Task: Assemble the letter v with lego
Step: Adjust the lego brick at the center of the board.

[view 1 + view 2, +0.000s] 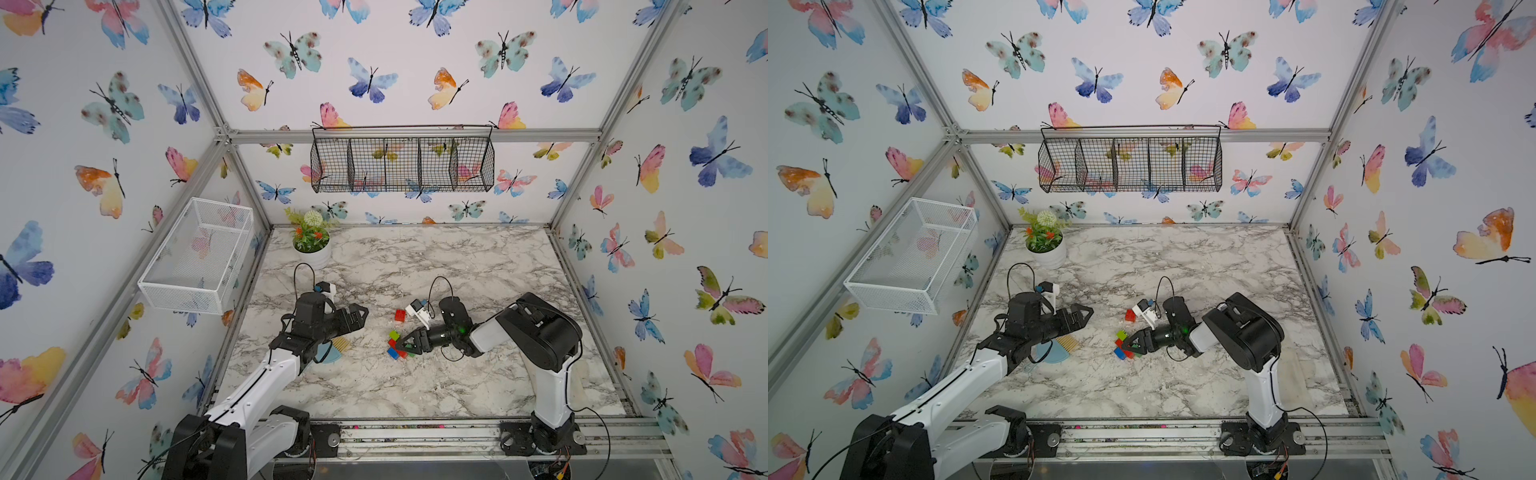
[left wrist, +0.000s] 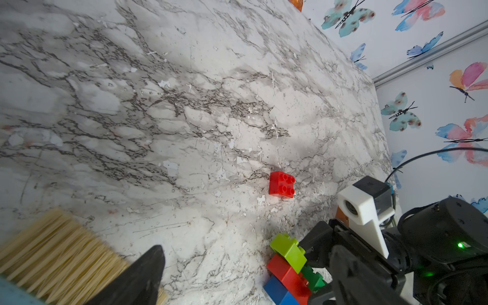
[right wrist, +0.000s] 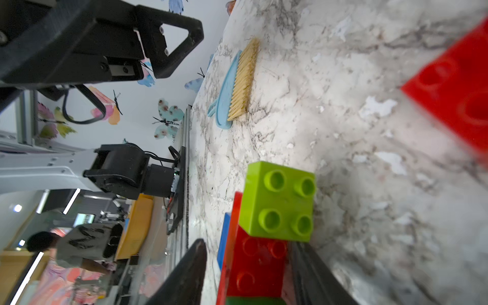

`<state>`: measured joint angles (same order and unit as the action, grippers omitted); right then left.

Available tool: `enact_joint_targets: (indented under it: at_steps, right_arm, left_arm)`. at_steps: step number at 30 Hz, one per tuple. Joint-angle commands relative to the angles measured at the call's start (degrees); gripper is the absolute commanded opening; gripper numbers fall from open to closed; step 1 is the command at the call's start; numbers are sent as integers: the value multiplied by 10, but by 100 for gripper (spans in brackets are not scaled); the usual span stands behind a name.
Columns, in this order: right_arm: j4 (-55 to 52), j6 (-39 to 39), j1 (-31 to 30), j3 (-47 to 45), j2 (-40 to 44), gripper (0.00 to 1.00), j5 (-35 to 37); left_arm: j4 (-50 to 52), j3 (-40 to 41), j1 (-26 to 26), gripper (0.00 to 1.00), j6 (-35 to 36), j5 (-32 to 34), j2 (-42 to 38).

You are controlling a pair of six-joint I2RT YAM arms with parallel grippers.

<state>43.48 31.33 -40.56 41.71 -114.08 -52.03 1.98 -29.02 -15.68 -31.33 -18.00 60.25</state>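
A cluster of joined lego lies mid-table in both top views: a lime brick [image 1: 394, 334] [image 3: 278, 200] on a long red brick [image 3: 254, 264], with a blue brick [image 1: 392, 353] [image 2: 277, 291] and a green brick [image 2: 313, 278] beside it. My right gripper [image 1: 398, 346] [image 3: 247, 244] is open around the red brick: one finger lies against its side, the other stands clear. A loose red square brick [image 1: 400, 315] [image 2: 281, 184] sits just behind the cluster. My left gripper [image 1: 362, 316] [image 2: 245, 285] hovers wide open and empty to the left.
A tan-and-blue hand brush [image 1: 337, 348] [image 3: 237, 84] lies under my left arm. A potted plant [image 1: 311, 243] stands at the back left. A white wire basket [image 1: 195, 253] and a black wire basket [image 1: 401, 160] hang on the walls.
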Motion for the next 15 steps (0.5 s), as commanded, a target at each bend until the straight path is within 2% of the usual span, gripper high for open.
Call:
enact_joint_targets:
  at_steps: [1,8,15]
  right_arm:
    - [-140,-59,-2,15,-1,64,44]
    - [-322,-164,-2,82,25,68,130]
    - [-384,-222,-3,64,108,75,193]
  left_arm:
    - [-8,2,6,98,3,-9,-8]
    - [-5,4,7,98,3,-11,-12]
    - [0,1,8,98,5,-10,-13]
